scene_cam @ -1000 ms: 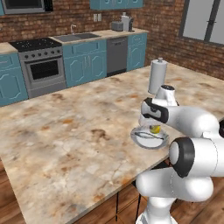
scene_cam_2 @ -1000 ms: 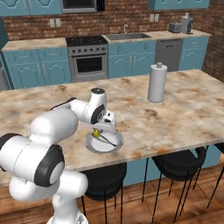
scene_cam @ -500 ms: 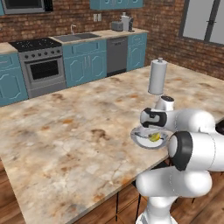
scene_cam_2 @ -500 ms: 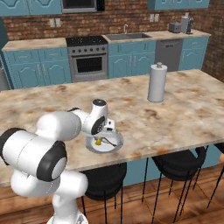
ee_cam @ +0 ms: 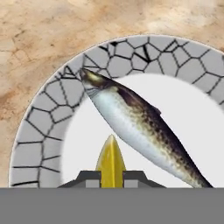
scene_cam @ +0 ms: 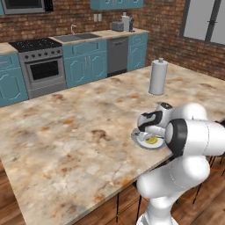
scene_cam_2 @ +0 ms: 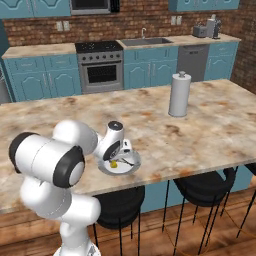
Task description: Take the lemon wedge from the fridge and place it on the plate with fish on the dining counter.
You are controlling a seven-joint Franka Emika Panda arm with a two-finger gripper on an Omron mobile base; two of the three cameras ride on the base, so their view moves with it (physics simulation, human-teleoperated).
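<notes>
My gripper is shut on the lemon wedge, a small yellow sliver standing between the fingertips. It hangs low over the white middle of the plate, which has a grey cracked-stone rim. The fish lies slantwise on that plate, just right of the wedge. From the base views, the gripper is down at the plate, with the lemon wedge showing yellow under it. The plate rests near the front edge of the dining counter. The fridge is out of view.
A paper towel roll stands upright on the counter beyond the plate. Black stools sit under the counter's front edge. A stove and teal cabinets line the far wall.
The hand has come down from above the plate to just over its middle, carrying the lemon wedge. The jaws have stayed shut.
</notes>
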